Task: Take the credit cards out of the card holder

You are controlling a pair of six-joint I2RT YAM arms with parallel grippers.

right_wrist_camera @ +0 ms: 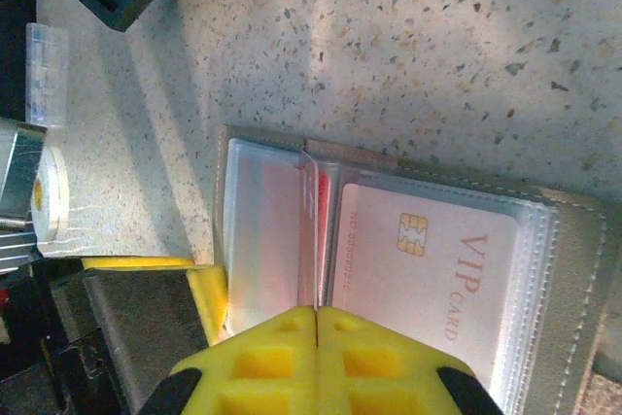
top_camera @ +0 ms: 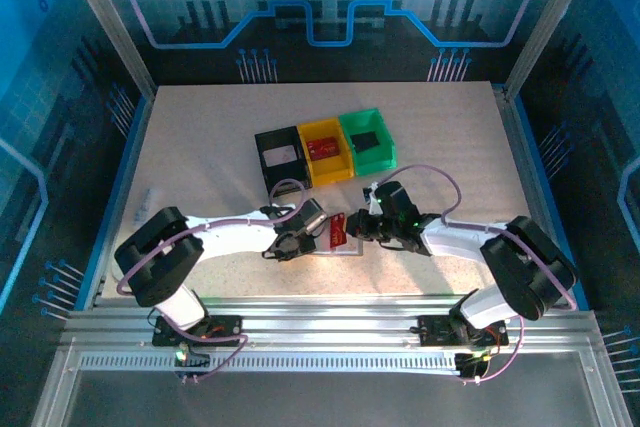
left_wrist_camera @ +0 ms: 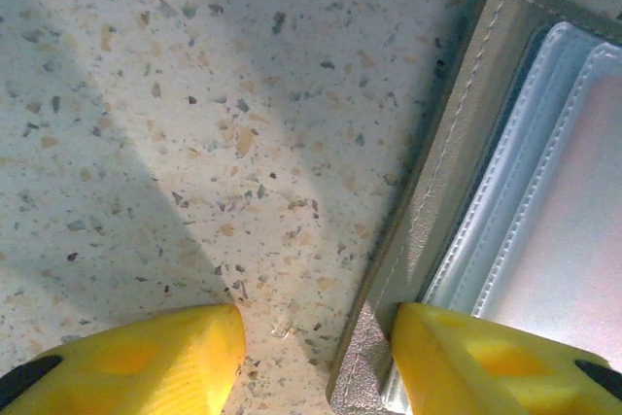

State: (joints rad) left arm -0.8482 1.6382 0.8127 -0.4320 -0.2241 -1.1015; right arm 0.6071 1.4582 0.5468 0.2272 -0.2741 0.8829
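The left gripper [top_camera: 287, 245], half open and empty, straddles the grey edge of the card holder [left_wrist_camera: 428, 201] lying open between the arms, whose upright sleeve [right_wrist_camera: 307, 240], seemingly with one of the credit cards [right_wrist_camera: 323, 211] inside, the clenched right gripper [right_wrist_camera: 316, 323] pinches end-on.

Your count: one holder, two cards, three bins.

You had one grey card holder [right_wrist_camera: 573, 269], and in it two cards you could tell apart: one pale VIP card [right_wrist_camera: 428, 259] and one red card [right_wrist_camera: 322, 203]. You also had three bins: one black bin [top_camera: 259, 152], one yellow bin [top_camera: 320, 124] and one green bin [top_camera: 390, 142], each with one item inside.
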